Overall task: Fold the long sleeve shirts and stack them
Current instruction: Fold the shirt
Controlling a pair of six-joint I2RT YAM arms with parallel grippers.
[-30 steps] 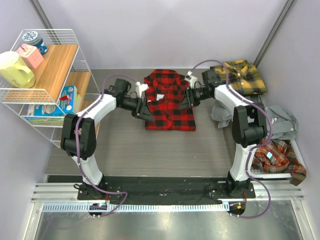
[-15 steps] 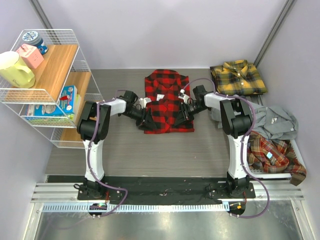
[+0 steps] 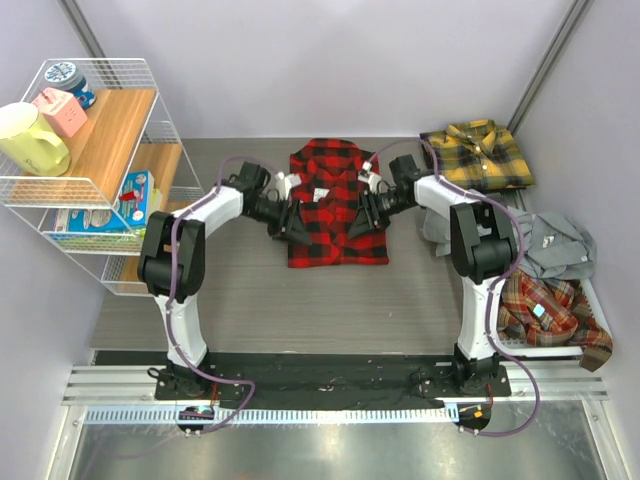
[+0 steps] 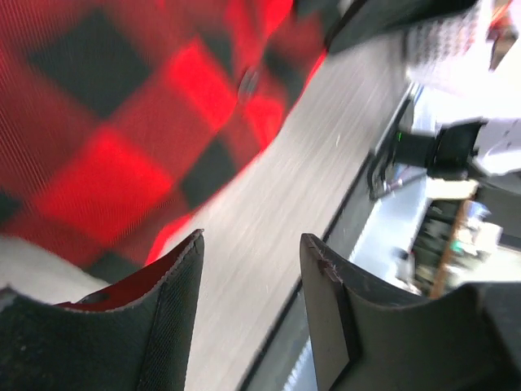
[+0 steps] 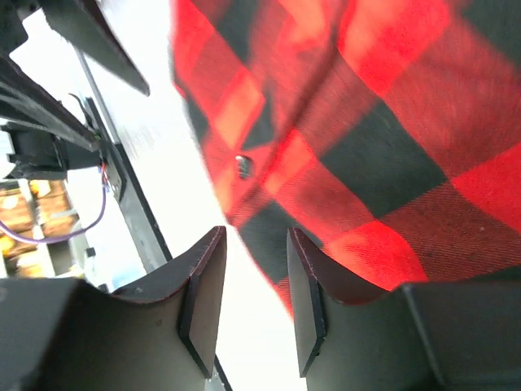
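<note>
While the red-and-black shirt (image 3: 338,215) lies folded in the middle of the table (image 3: 250,290), the left claw (image 4: 251,240) and right claw (image 5: 255,232) sit at its sides. Both have their fingers a little apart, holding nothing.

Backdrop check for you. Pale lilac walls (image 3: 330,60) close three sides, with a dark post (image 3: 82,30) in the far-left corner and its twin far right. The table (image 3: 250,300) has a grey wood-grain top. Light is even, shadows soft.

At the table's left stands a white wire rack (image 3: 170,140) with wooden shelves (image 3: 115,130). On it you have a yellow mug (image 3: 30,140), pink box (image 3: 60,110), blue tin (image 3: 68,78) and blue carton (image 3: 135,195).

The near edge has a black base plate (image 3: 330,375) and an aluminium rail (image 3: 330,400), then brushed metal (image 3: 320,450).
</note>
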